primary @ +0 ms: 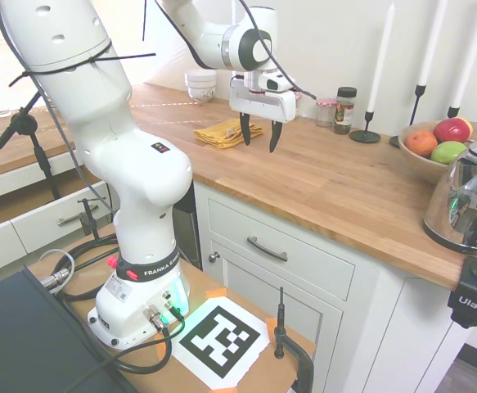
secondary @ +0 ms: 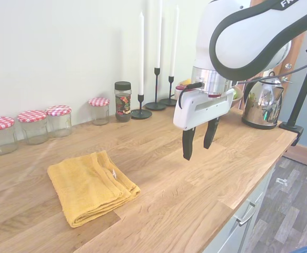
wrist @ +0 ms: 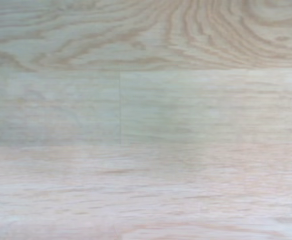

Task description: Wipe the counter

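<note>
1 counter: the long butcher-block counter runs the whole width of both exterior views over white cabinets, and the wrist view shows nothing but its bare grain.
1 arm: the white Franka reaches over the middle of the wood, and its gripper hangs clear above the surface with the 2 dark fingers spread and nothing between them.
1 cloth: a folded yellow cloth lies flat on the counter, off to one side of the gripper and apart from it. I judge this is the wiping tool, and it sits untouched.
Risk 1: the cloth is thick and layered. A pinch at the loose top fold could lift 1 layer only and let it unfold or drop mid-wipe.
Risk 2: coming down too hard would drive the fingertips into the wood. Too shallow, and they close on air.
Risk 3: a wide sweep could run the cloth or wrist into the things along the wall.
1 kettle: the shiny kettle stands near the counter's end, with a fruit bowl just behind it.
3 candles: tall white candles in black holders look the easiest to topple.
4 jars: check-lidded glass jars line the wall, plus 1 spice jar beside them.
Path: open wood between gripper and cloth, nothing blocking.
</note>
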Available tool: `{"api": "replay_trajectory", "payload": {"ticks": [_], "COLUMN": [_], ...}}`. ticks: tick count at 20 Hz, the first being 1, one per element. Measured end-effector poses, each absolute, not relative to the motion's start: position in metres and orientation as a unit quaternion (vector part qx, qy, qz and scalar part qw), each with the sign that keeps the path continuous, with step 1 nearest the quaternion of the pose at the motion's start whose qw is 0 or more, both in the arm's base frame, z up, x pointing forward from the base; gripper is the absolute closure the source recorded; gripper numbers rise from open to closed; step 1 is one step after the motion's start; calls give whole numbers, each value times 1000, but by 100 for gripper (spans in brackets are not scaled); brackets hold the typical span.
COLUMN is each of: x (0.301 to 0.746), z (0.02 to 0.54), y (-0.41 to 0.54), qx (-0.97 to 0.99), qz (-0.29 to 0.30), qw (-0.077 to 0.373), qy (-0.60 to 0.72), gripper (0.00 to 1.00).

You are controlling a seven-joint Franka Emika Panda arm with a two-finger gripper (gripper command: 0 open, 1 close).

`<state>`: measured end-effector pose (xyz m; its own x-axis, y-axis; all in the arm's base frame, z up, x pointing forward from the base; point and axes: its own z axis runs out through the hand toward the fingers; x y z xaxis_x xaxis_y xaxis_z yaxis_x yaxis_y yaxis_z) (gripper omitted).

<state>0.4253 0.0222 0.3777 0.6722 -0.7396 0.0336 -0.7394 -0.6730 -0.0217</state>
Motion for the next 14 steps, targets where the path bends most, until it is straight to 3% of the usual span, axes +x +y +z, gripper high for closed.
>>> {"api": "replay_trajectory", "payload": {"ticks": [14], "x": [439], "z": [374], "y": [14], "qx": [-911], "qz": [-15], "qw": [4], "qy": [412], "gripper": [0]}}
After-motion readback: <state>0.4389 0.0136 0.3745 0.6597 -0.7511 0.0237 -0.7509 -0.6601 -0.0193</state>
